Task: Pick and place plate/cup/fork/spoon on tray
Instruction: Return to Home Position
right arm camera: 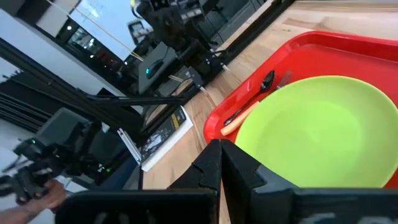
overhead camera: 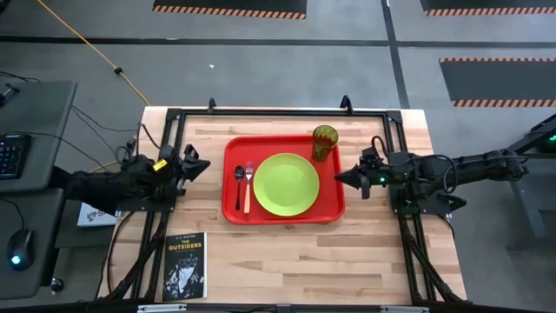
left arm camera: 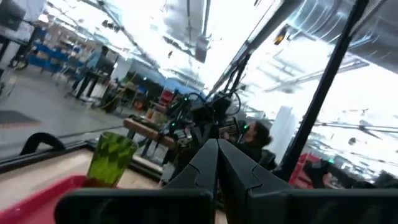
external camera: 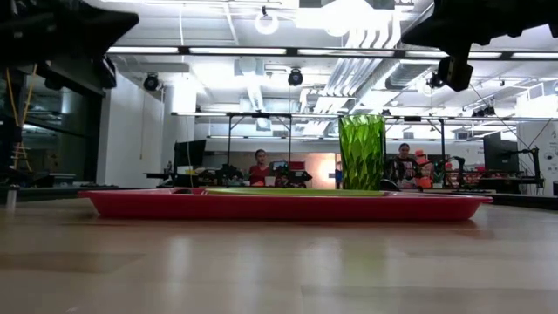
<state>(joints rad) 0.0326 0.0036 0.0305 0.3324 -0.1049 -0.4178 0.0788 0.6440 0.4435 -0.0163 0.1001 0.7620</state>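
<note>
Red plastic fills the middle of the high view: the tray (overhead camera: 269, 146) lies on the wooden table (overhead camera: 287, 261) with the plate (overhead camera: 286, 183) flat at its centre. The fork (overhead camera: 248, 187) and the spoon (overhead camera: 239, 181) lie side by side on the plate's left, spoon outermost, and the cup (overhead camera: 325, 142) stands upright in the far right corner. This view shows both arms at once: the left gripper (overhead camera: 205, 165) hangs just off the tray's left edge and the right gripper (overhead camera: 339, 179) at its right edge. The wrist views show each pair of jaws pressed together on nothing. The low view reduces the plate to a thin green line above the rim, hides the cutlery, and shows people (external camera: 260, 166) in the room behind. The right wrist view shows cutlery and plate close up. A black book (overhead camera: 184, 265) near the table's front left corner reads "THE OUTSIDERS"; its smaller print is illegible.
</note>
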